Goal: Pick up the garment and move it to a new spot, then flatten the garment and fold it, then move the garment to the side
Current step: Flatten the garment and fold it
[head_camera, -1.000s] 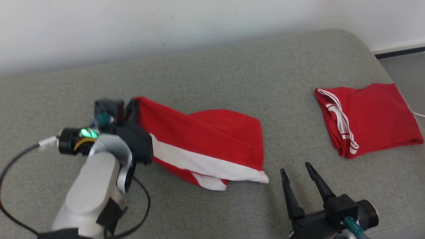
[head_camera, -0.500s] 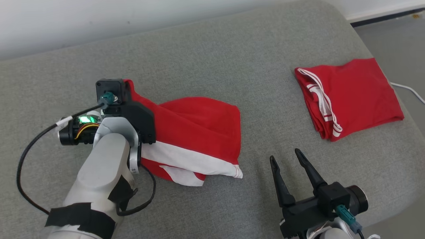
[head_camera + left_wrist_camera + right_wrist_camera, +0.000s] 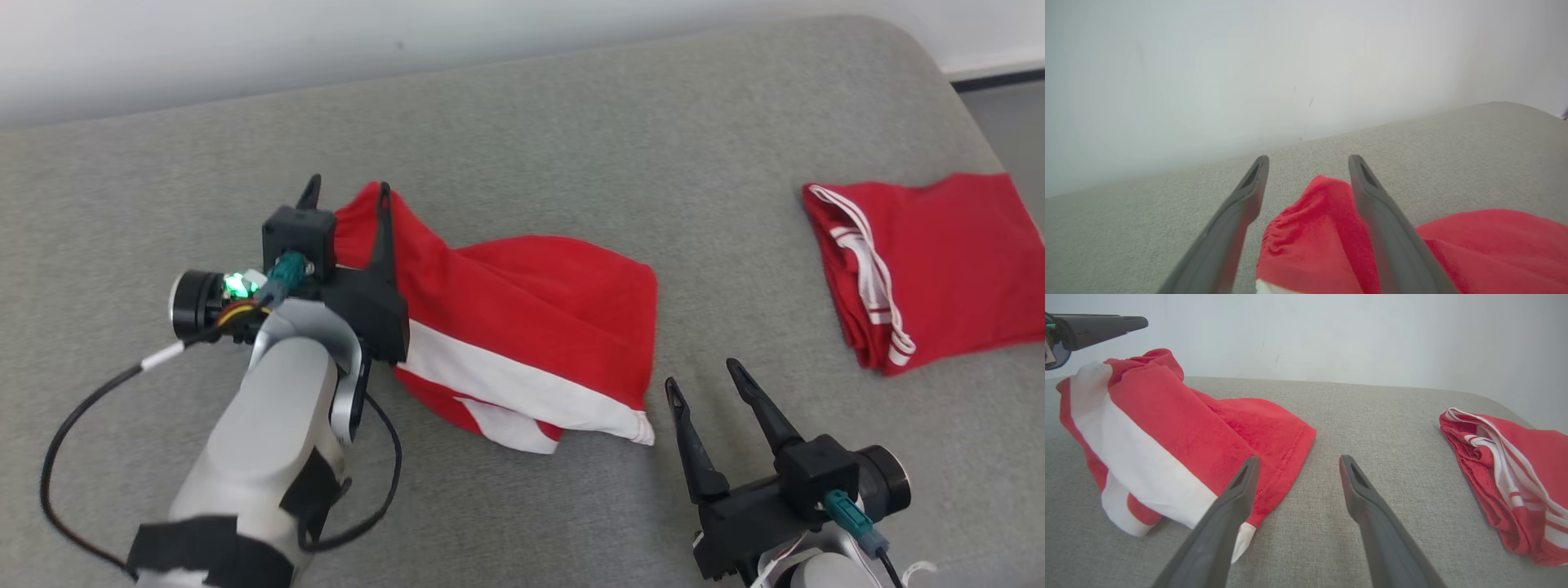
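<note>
My left gripper (image 3: 348,184) is spread, straddling the bunched corner of the garment (image 3: 531,310) at the end farthest from the folded red piece (image 3: 939,261). The garment lies crumpled, well apart from that piece. My right gripper (image 3: 701,373), also spread and empty, hovers between them. If I close too shallow, I judge I'd catch one layer and it could slip out.

red garment (image 3: 531,302), white band, rumpled, left corner peaked upward
</note>
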